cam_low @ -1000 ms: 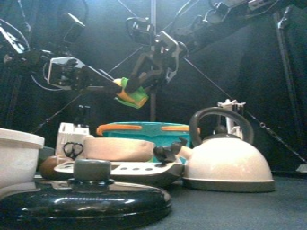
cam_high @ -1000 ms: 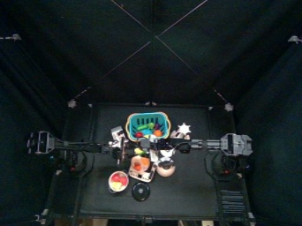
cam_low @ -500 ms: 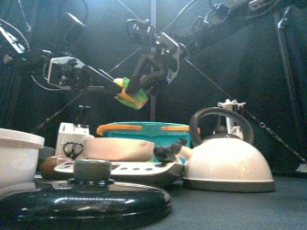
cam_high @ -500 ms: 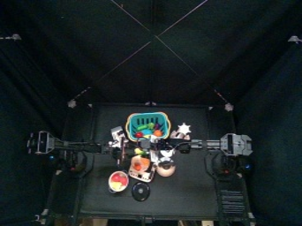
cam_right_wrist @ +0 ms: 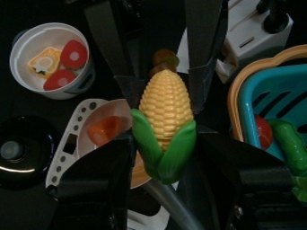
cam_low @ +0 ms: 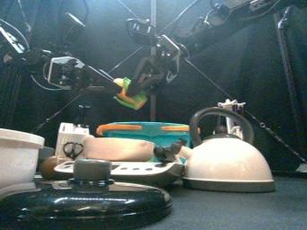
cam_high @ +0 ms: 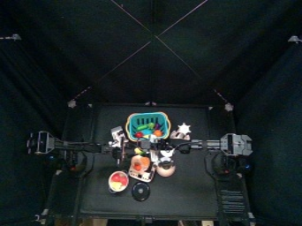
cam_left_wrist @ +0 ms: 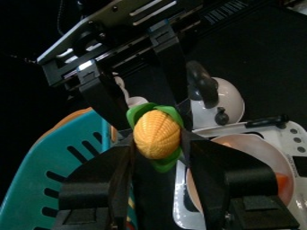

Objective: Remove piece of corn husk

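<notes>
The left gripper is clamped on the tip of the yellow toy corn cob with green husk leaves, holding it tilted in mid-air above the table so the husk is reachable. The right gripper straddles the husk end, jaws closing around the leaves, apparently to peel one. Below sit a teal plastic basket and a white kettle.

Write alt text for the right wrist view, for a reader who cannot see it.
An ear of corn with green husk at its base is held in mid-air between the two arms' pincers. Below it lie a small bowl of red slices, a teal basket and a black lid.
</notes>
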